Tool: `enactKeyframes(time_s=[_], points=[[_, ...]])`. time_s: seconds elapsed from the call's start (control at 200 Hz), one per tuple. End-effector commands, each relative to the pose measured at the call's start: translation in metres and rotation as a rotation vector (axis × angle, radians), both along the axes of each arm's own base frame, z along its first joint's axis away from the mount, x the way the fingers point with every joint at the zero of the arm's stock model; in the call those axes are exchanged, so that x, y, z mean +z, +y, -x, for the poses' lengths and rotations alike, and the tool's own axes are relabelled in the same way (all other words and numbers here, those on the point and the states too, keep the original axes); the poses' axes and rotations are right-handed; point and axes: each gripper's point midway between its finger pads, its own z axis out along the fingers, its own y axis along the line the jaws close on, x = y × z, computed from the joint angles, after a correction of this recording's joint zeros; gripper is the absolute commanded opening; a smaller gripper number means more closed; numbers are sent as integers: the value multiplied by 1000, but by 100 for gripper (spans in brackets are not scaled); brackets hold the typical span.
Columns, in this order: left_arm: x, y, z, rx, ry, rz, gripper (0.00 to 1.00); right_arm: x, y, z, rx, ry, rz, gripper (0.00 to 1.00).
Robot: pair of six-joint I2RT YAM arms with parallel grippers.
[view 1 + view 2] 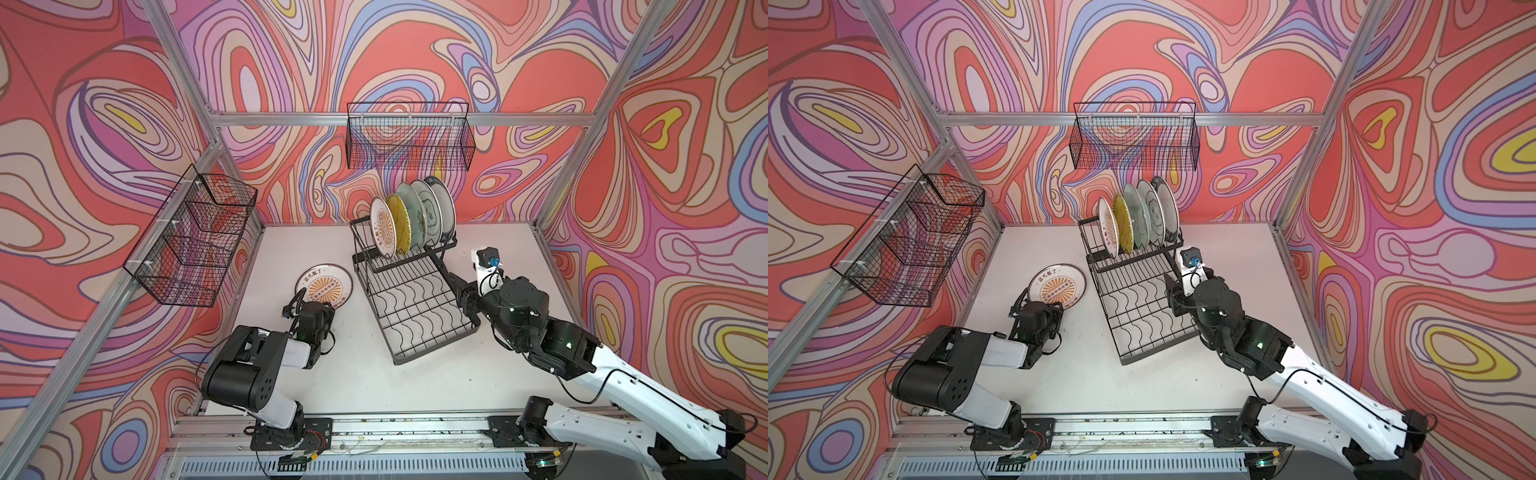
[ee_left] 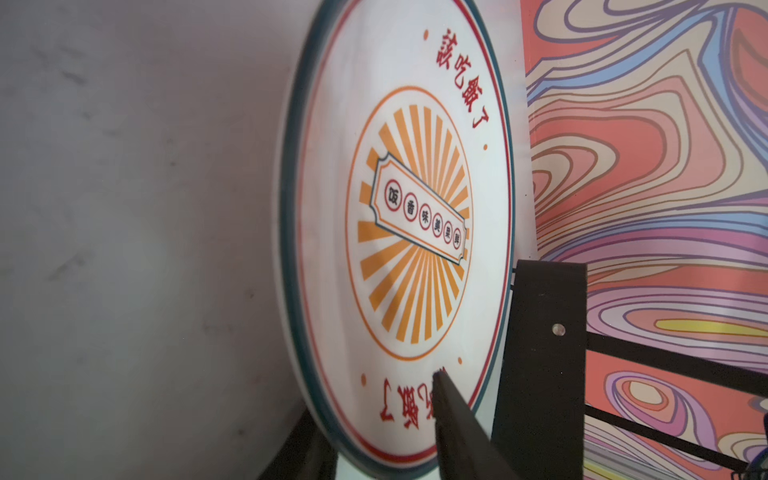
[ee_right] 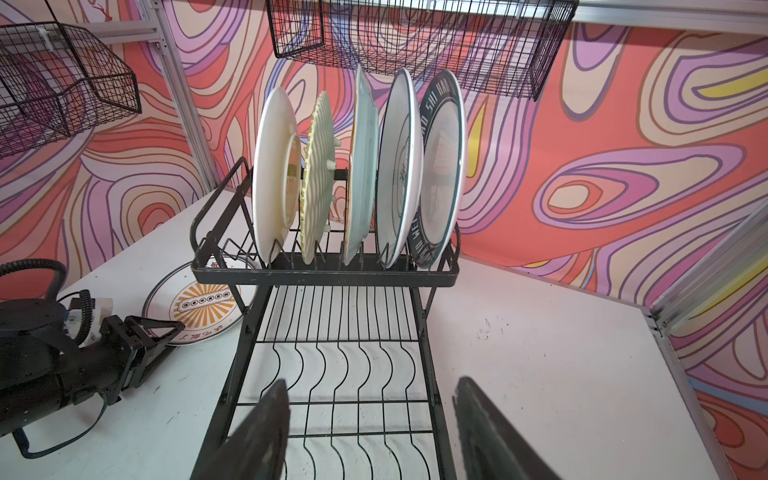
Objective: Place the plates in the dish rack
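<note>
One white plate with an orange sunburst (image 1: 324,286) (image 2: 411,224) lies on the table left of the dish rack (image 1: 415,320) (image 3: 324,270). My left gripper (image 1: 331,308) (image 2: 374,409) is closing on its near rim, one finger on the face and the other under the edge. Several plates (image 1: 415,220) (image 3: 361,166) stand upright in the rack's raised tier: another sunburst one, a yellow one, a pale green one, a white one and a dark-lettered one. My right gripper (image 1: 465,300) (image 3: 370,415) hangs open over the right edge of the rack's low tray, holding nothing.
A black mesh basket (image 1: 195,241) hangs on the left wall and another one (image 1: 409,137) on the back wall above the rack. The aluminium frame posts (image 1: 552,208) bound the white table (image 1: 357,374). The arms' base rail (image 1: 395,432) runs along the front.
</note>
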Motion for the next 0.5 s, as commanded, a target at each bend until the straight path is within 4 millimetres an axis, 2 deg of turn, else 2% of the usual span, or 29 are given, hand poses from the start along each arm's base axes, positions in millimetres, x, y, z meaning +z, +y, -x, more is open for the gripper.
enactKeyframes(time_s=[0.0,0.496], points=[[-57,11,43,39,225,-11,28,3,-6,0,-19,-3,-10,65],[-65,14,47,91,177,49,0,6,-8,1,-21,-7,-14,65]])
